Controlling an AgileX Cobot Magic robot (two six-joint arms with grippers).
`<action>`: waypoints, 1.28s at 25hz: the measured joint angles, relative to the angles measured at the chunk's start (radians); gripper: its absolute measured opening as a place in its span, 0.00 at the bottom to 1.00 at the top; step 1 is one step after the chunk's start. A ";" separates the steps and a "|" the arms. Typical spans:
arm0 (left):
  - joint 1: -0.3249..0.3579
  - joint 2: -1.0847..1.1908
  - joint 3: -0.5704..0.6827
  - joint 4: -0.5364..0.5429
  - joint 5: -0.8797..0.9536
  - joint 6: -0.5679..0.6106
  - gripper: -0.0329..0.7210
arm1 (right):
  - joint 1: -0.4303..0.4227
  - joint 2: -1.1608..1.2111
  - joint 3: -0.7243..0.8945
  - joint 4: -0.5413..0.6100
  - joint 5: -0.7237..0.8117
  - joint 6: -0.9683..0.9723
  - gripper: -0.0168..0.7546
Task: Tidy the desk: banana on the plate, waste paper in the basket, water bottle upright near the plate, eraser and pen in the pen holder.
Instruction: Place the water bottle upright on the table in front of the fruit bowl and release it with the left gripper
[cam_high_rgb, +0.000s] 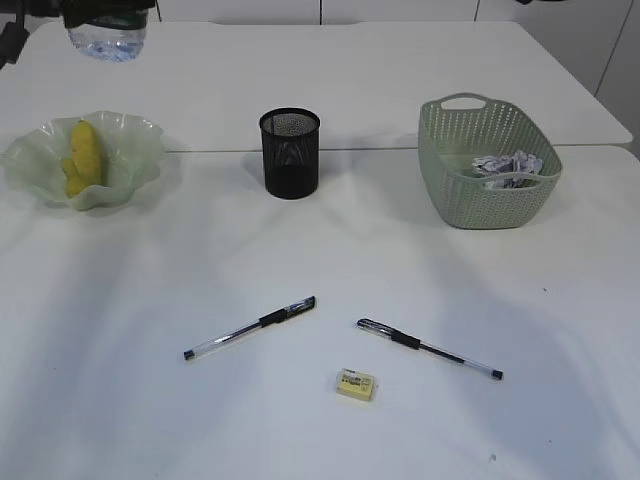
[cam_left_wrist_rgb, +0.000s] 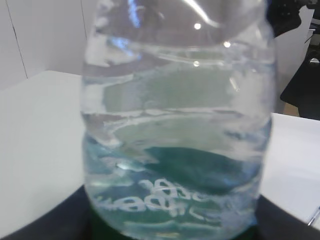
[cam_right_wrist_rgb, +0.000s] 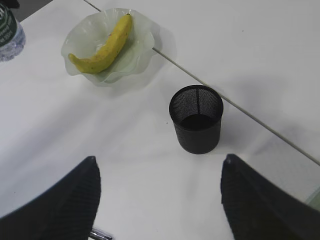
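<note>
Left gripper (cam_high_rgb: 105, 12): top-left corner, clamped on the water bottle (cam_high_rgb: 108, 40), which hangs above the desk (cam_high_rgb: 320, 420).
Plate (cam_high_rgb: 135, 150): far left, holding the banana (cam_high_rgb: 83, 157).
Pen holder (cam_high_rgb: 290, 152): centre, upright.
Pens: one (cam_high_rgb: 250, 327) left of centre near the front, another (cam_high_rgb: 430, 349) to its right.
Eraser (cam_high_rgb: 356, 385): between the pens, nearer the front.
Basket (cam_high_rgb: 487, 162): right, with the waste paper (cam_high_rgb: 508, 166) inside.
Right gripper (cam_right_wrist_rgb: 160, 200): fingers spread wide, empty, above the desk near the pen holder.

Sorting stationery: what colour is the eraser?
Pale yellow, with a printed label; the eraser shows best in the exterior view.
</note>
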 joint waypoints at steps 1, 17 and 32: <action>0.000 0.007 0.007 0.000 0.000 0.002 0.54 | 0.000 0.000 0.000 0.000 0.000 0.000 0.74; 0.000 0.073 0.303 -0.136 -0.039 0.264 0.54 | 0.000 0.004 0.000 0.000 0.000 0.000 0.74; 0.065 0.077 0.509 -0.238 -0.070 0.533 0.54 | 0.000 0.021 0.000 -0.004 0.000 0.000 0.74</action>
